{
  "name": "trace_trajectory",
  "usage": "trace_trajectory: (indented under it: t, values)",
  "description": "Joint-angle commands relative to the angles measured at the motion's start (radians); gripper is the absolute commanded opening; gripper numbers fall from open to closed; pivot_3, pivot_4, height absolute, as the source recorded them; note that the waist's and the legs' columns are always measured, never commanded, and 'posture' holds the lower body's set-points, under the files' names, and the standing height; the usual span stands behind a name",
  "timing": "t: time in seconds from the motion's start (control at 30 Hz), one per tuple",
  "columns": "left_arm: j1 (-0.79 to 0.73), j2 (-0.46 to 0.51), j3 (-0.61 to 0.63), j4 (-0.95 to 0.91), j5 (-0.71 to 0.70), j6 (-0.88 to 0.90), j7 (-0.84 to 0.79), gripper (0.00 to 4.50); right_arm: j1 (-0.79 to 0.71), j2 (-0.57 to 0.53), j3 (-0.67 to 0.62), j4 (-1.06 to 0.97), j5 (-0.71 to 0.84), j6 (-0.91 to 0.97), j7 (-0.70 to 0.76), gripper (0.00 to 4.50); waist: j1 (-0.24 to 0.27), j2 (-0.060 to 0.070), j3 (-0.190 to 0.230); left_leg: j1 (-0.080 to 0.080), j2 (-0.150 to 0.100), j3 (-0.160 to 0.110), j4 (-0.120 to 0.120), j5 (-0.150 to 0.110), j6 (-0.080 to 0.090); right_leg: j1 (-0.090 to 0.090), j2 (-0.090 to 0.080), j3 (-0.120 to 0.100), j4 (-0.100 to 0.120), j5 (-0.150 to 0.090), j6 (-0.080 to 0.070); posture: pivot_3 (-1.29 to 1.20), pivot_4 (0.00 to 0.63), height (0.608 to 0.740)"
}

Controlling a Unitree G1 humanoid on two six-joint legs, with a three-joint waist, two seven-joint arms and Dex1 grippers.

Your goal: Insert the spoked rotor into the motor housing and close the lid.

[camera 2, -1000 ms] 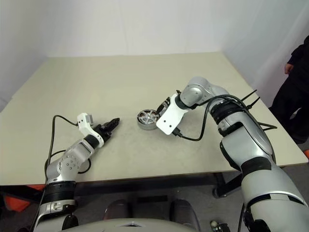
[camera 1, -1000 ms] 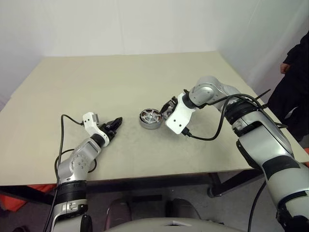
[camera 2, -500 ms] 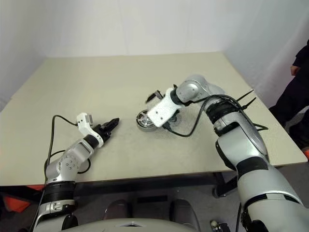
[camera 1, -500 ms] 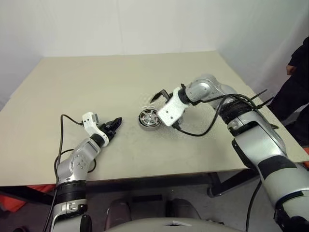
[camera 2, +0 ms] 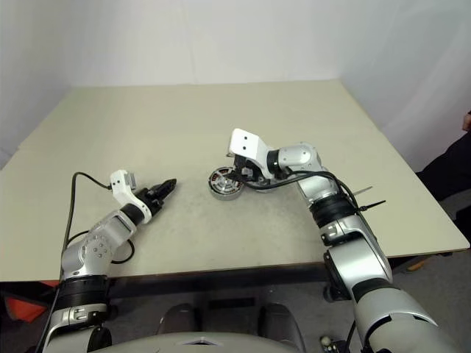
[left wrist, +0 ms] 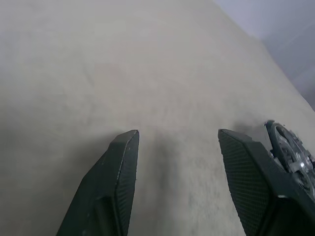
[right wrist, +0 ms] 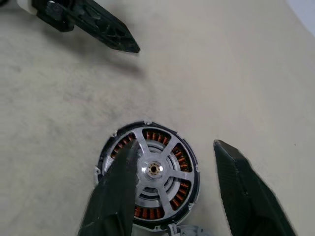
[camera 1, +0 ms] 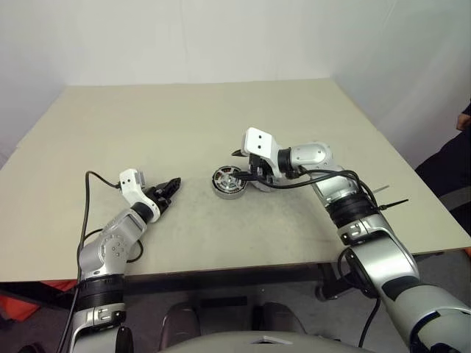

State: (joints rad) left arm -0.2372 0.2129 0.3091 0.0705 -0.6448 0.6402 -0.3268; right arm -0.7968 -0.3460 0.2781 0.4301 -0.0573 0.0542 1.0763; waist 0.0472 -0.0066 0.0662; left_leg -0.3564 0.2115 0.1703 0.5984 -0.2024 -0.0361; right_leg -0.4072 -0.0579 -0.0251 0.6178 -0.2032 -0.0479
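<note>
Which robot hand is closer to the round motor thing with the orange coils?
Right. The right hand hovers right over the motor housing, fingers open. The left hand sits apart on its other side, open too.

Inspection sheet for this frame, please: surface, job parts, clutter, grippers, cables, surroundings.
Surface: beige table, bare around the parts.
Job's things: shiny silver spoked rotor sits inside the round grey motor housing with copper windings; grey lid edge just beside it.
Clutter: nothing seen.
Grippers: left gripper open, holding nothing; right gripper open over the housing.
Cables: black cable along each arm.
Surroundings: white walls; a person's dark sleeve at the right edge.
</note>
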Motion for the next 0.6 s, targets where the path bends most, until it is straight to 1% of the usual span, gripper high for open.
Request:
trace_trajectory:
  t: [0.03, 0.1, 0.17, 0.2, 0.27, 0.3, 0.6]
  values:
    - [-0.023, 0.000, -0.007, -0.006, 0.002, -0.011, -0.009, 2.72, 0.010, 0.016, -0.029, -0.085, 0.030, 0.076, -0.050, 1.57, 0.000, 0.000, 0.000, 0.001, 0.000, 0.000, 0.000, 0.000, 0.000, 0.001, 0.000, 0.000, 0.000, 0.000, 0.000, 0.00, 0.000, 0.740]
    - [-0.023, -0.004, -0.011, -0.008, 0.004, -0.011, -0.008, 2.72, 0.017, 0.027, -0.018, -0.081, 0.019, 0.097, -0.081, 0.90, 0.000, 0.000, 0.000, 0.001, 0.000, 0.000, 0.000, 0.000, 0.000, 0.001, 0.000, 0.000, 0.000, 0.000, 0.000, 0.00, 0.000, 0.740]
    - [-0.023, -0.006, -0.012, -0.008, 0.005, -0.012, -0.008, 2.72, 0.017, 0.042, -0.014, -0.065, 0.018, 0.109, -0.103, 0.90, 0.001, 0.000, 0.000, 0.001, 0.000, 0.000, 0.000, 0.000, 0.000, 0.000, 0.000, 0.000, 0.000, 0.000, 0.000, 0.00, 0.000, 0.740]
    - [-0.022, -0.007, -0.011, -0.009, 0.005, -0.012, -0.007, 2.72, 0.013, 0.050, -0.014, -0.054, 0.020, 0.115, -0.112, 0.65, 0.000, 0.000, 0.000, 0.000, 0.000, 0.000, 0.000, 0.000, 0.000, 0.000, 0.000, 0.000, 0.000, 0.000, 0.000, 0.00, 0.000, 0.740]
    - [-0.020, -0.009, -0.010, -0.015, 0.004, -0.012, -0.005, 2.72, 0.006, 0.061, -0.008, -0.026, 0.011, 0.112, -0.131, 0.30, 0.001, 0.000, 0.000, 0.000, 0.000, 0.000, -0.001, 0.000, 0.000, 0.000, 0.000, 0.000, -0.001, 0.000, 0.000, 0.00, 0.000, 0.740]
    - [-0.018, -0.010, -0.010, -0.018, 0.004, -0.012, -0.004, 2.72, 0.004, 0.066, -0.003, -0.009, 0.004, 0.104, -0.140, 0.04, 0.001, 0.000, 0.000, 0.000, 0.000, 0.000, -0.001, 0.000, 0.000, 0.000, 0.000, 0.000, -0.001, 0.000, 0.000, 0.00, 0.000, 0.740]
    - [-0.010, -0.012, -0.005, -0.035, 0.003, -0.014, 0.005, 2.72, -0.022, 0.095, 0.015, 0.075, -0.024, 0.067, -0.186, 0.04, 0.000, 0.000, 0.000, 0.000, 0.000, 0.000, -0.001, 0.000, 0.000, 0.000, 0.000, 0.000, -0.001, 0.000, 0.000, 0.00, 0.000, 0.740]
